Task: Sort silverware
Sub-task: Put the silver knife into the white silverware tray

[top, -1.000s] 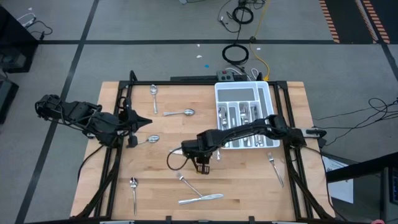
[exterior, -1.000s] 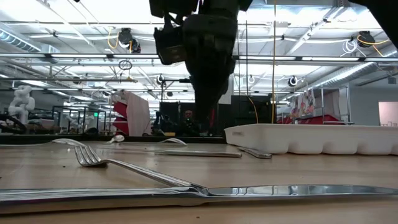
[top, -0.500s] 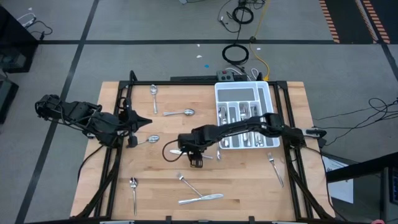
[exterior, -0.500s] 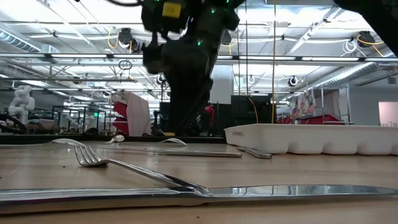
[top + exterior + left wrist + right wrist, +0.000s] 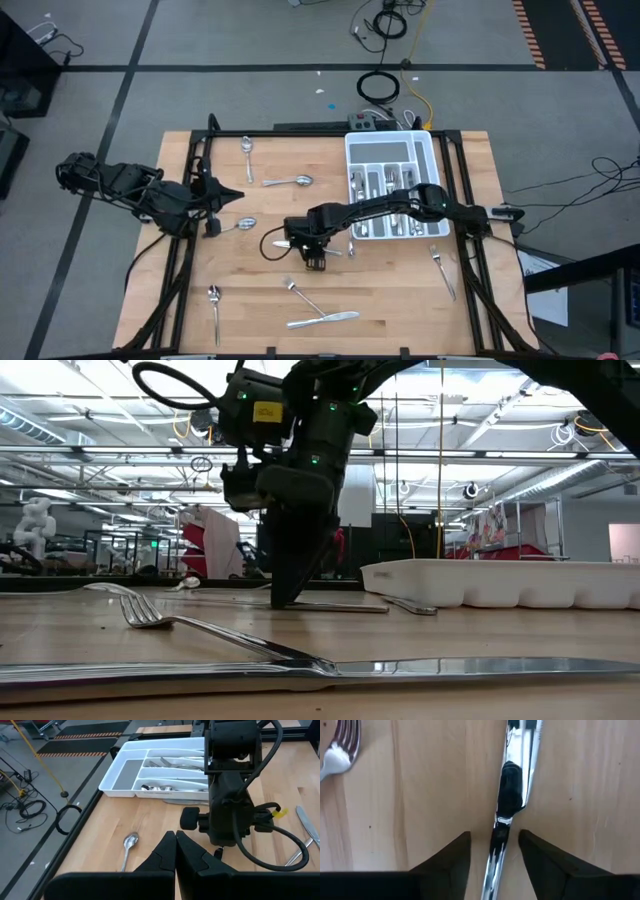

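Left gripper (image 5: pixel 174 851) parked at left table edge, fingers pressed together, holding nothing. Loose on wood: fork (image 5: pixel 214 303) near left, four spoons (image 5: pixel 247 150) far left. Right gripper (image 5: pixel 314 262) mid-table, jaws spread astride knife (image 5: pixel 507 795), not yet clamped. Fork and knife pair (image 5: pixel 320 318) near edge, another fork (image 5: pixel 443 270) at right. White tray (image 5: pixel 432 150) holds several sorted pieces. Sorting looks roughly half done.

You can't see the knife (image 5: pixel 512 790) whole: both ends run off the right wrist view, and the fork (image 5: pixel 340 747) is cropped too.
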Action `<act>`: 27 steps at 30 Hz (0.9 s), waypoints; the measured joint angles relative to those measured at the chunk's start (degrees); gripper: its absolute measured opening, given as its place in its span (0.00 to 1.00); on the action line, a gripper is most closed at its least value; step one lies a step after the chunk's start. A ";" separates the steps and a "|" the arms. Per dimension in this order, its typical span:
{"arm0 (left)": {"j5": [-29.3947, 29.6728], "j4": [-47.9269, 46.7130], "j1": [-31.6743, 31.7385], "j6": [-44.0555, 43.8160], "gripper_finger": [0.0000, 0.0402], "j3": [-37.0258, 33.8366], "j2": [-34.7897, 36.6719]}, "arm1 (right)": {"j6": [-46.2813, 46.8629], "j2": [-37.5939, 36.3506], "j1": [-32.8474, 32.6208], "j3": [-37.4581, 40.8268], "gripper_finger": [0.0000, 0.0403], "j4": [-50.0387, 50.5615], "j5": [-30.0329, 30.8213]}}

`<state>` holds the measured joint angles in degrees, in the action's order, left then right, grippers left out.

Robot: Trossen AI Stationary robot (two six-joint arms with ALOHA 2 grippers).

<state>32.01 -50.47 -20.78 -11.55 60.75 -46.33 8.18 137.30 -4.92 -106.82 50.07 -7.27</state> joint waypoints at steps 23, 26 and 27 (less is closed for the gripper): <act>0.26 -2.13 0.02 -0.07 0.00 0.00 -0.02 | 4.96 1.61 -0.88 -8.79 0.00 7.37 4.30; 0.32 -2.80 0.00 -0.04 0.00 0.00 -0.02 | 6.44 2.01 -0.93 -11.55 0.00 8.94 5.14; 0.36 -2.79 0.01 -0.04 0.00 0.00 -0.02 | 6.71 2.11 -0.85 -12.36 0.00 9.65 5.23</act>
<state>32.37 -53.26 -20.77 -11.60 60.75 -46.35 14.89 139.41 -5.77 -119.18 59.72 -2.03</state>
